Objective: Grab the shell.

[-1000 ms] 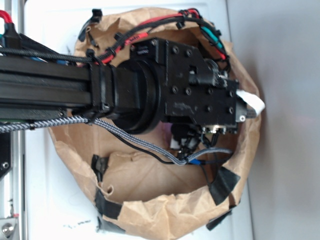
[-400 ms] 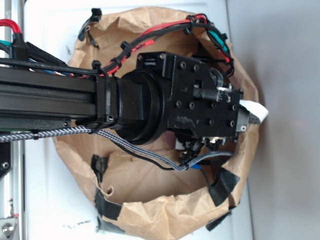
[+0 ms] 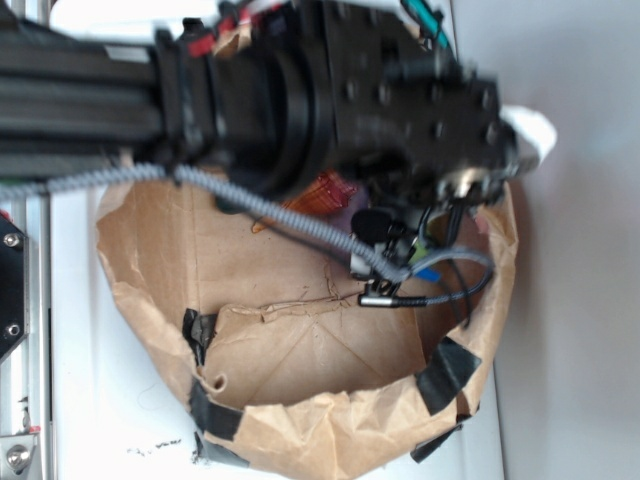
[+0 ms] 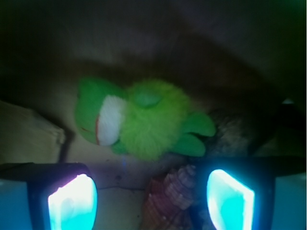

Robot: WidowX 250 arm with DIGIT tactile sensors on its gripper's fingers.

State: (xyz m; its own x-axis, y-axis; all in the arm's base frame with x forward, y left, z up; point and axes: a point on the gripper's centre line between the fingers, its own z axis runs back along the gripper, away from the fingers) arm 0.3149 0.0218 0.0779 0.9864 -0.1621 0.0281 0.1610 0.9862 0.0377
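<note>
The shell is orange-tan and ribbed. In the wrist view it lies at the bottom centre, between my gripper's two glowing cyan fingers and closer to the right finger. My gripper is open, with a wide gap between the shell and the left finger. In the exterior view a patch of the orange shell shows under the arm's black housing, inside the brown paper bag. The fingers themselves are hidden there.
A fluffy green plush toy with a white patch lies just beyond the shell. A dark rough lump sits to its right. The bag's taped walls ring the arm. Cables hang under the wrist.
The arm has shifted toward the top of the exterior view and is blurred with motion. The orange shell now shows beneath it, where before it was covered.
</note>
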